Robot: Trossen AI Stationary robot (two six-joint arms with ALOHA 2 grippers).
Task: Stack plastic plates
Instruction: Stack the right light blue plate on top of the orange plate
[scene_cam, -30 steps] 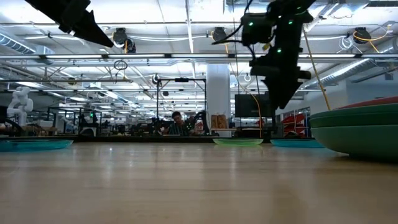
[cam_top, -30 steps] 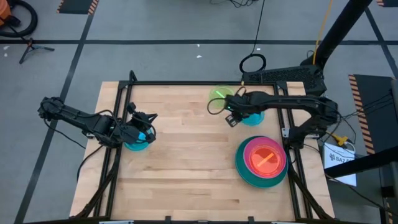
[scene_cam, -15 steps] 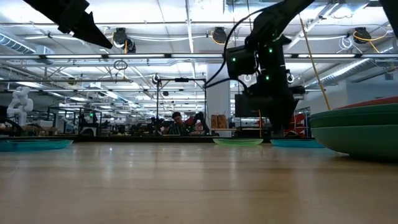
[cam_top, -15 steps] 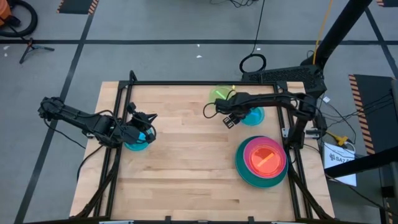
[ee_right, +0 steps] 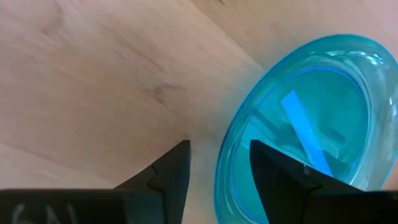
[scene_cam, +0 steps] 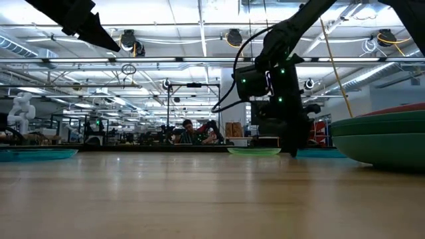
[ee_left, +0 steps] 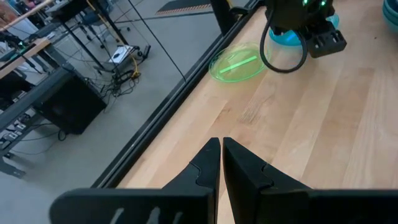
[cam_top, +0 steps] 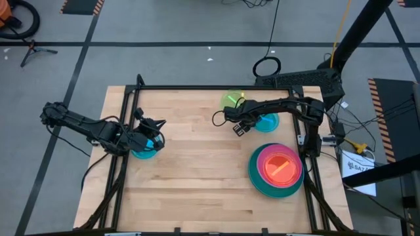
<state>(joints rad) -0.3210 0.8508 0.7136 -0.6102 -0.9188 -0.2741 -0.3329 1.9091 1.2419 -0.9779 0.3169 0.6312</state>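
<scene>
Pale wood-grain surface (cam_top: 197,164), framed by a dark metal rail. At its left edge the left claw (cam_top: 159,123) was clenched, fingers pressed together with nothing between them, above a small light blue plate (cam_top: 146,151); the arm hid much of that plate.

Toward the far edge lay a small lime plate (cam_top: 231,100), translucent and glossy. Just beside it sat a light blue plate (ee_right: 311,124), also glossy and see-through, with a raised round rim. The right claw (cam_top: 240,128) was low at that plate's near-left rim, released, one finger over the bare wood and the other over the rim; not gripping. Its arm and cable loop covered part of both small plates from above.

Right of these stood the stack (cam_top: 279,172): a large teal plate at the bottom, magenta and pink above, orange on top.

Since a second ago the right claw had dropped from well above the surface to just over it and shifted slightly left. The plates and left arm had not moved.
</scene>
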